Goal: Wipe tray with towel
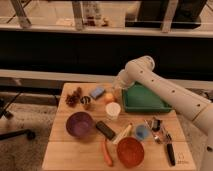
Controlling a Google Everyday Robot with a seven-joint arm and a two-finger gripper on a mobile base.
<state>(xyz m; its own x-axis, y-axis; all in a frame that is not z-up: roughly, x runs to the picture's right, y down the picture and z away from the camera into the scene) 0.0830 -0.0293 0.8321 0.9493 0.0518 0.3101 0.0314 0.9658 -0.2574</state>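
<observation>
Right now the gripper [120,86] sits mid-frame at the left edge of the tray [145,101], w/ a pale blur at its tip (can't tell if that's the towel or just the gripper itself, or whether the jaws are shut). Risk: a loose hold drops it, or the arm clips the white cup [113,110] nearby.

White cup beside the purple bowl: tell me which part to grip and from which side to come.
Probably grip the small white round cup across its rim, coming down from above: it stands upright, mouth open, and the orange ball behind and black rectangular block in front crowd a sideways approach. The gripper hangs behind it, by the left edge of the green rectangular plastic tray.
</observation>
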